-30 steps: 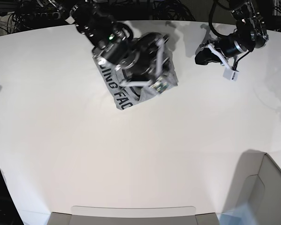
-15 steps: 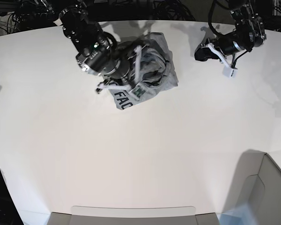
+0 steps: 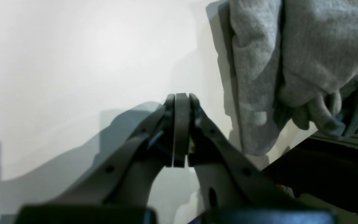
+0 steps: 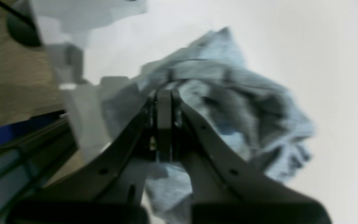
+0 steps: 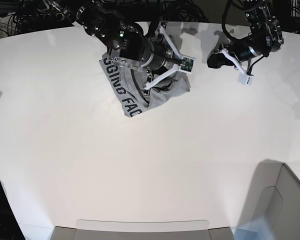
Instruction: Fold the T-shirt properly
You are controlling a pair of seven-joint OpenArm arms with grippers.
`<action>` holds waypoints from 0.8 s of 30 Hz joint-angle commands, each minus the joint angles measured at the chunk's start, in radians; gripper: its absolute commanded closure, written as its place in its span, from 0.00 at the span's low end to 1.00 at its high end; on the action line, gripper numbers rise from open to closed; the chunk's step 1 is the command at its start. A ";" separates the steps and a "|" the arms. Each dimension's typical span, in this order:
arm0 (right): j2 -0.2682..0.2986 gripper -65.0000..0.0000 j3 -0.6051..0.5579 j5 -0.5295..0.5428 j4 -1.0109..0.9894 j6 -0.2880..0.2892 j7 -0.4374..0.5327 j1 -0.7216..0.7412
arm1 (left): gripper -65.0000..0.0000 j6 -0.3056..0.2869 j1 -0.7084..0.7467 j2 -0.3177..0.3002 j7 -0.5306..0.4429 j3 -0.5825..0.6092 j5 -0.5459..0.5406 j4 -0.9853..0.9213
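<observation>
The grey T-shirt (image 5: 124,95) lies bunched near the table's far edge, with dark lettering showing along its left side. My right gripper (image 5: 156,67) hovers over the shirt's crumpled right part. In the right wrist view the right gripper (image 4: 164,93) is shut, and folds of the shirt (image 4: 244,102) gather around its tip. The frame is blurred. My left gripper (image 5: 213,61) is shut and empty, to the right of the shirt and apart from it. In the left wrist view the left gripper (image 3: 181,98) sits over bare table, with the shirt (image 3: 306,56) at upper right.
The white table (image 5: 140,165) runs toward me from the shirt. A grey bin (image 5: 285,200) stands at the near right corner and a low tray edge (image 5: 140,225) runs along the near side. Dark cables (image 5: 35,15) lie behind the far edge, which is close to the shirt (image 3: 294,146).
My right arm swung left over the shirt, then back right toward the far edge, uncovering the lettering again. The shirt's upper right part lies about where it did. The left arm hardly moved.
</observation>
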 commanded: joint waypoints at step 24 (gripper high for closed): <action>-0.109 1.00 0.043 -0.040 -0.428 -0.150 0.009 0.234 | 1.00 -0.002 -0.006 -0.011 -0.004 -0.005 -0.022 0.014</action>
